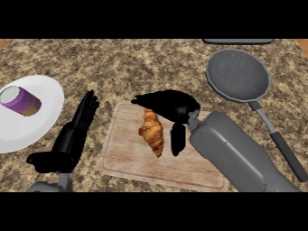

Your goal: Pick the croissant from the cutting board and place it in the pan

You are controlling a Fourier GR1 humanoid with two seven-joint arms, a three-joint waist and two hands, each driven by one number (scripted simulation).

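- The croissant (pixel 152 131) lies on the wooden cutting board (pixel 163 169), in the board's far-left part, its long axis running from the far edge toward the near edge.
- The cutting board sits near the middle of the granite worktop (pixel 136 63), closer to the near edge.
- The right hand (pixel 170 106) hangs over the board's far edge, right at the croissant's far tip. Its fingers (pixel 178 140) are curled downward: one dark finger reaches down just right of the croissant, alongside it, and the rest arch over the pastry's far end. Whether they touch the croissant cannot be told.
- The grey right forearm (pixel 240 155) crosses the board's right side, coming in from the near-right.
- The pan (pixel 238 74), grey and round, lies toward the far-right corner of the worktop, its handle (pixel 282 146) pointing toward the near edge, right of the forearm.
- The left hand (pixel 76 131) rests on the worktop just left of the board, fingers straight and pressed together, pointing toward the far edge.
- A white plate (pixel 9 131) sits at the left edge of the worktop, carrying a purple cup (pixel 21 101) standing upright on it.
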